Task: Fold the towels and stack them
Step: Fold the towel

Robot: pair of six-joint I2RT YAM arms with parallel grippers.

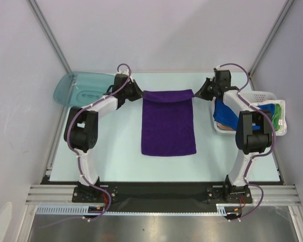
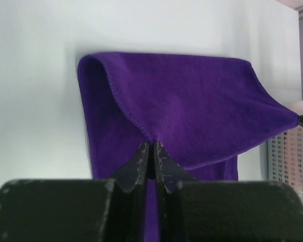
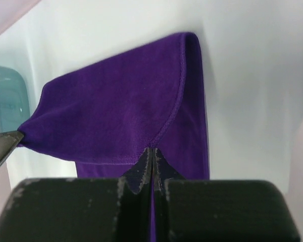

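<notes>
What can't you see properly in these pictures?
Top view: the right arm covers much of the basket, so the blue towel and green towel show only partly.
Top view: the tub is cloudy, so its inside is unclear.
Wrist views: the left gripper and right gripper block the purple towel's near part.

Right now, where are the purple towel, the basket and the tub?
purple towel (image 1: pixel 168 128): top view, middle of the cloth.
white basket (image 1: pixel 263 94): top view, far rim.
teal tub (image 1: pixel 65 89): top view, left side.
</notes>
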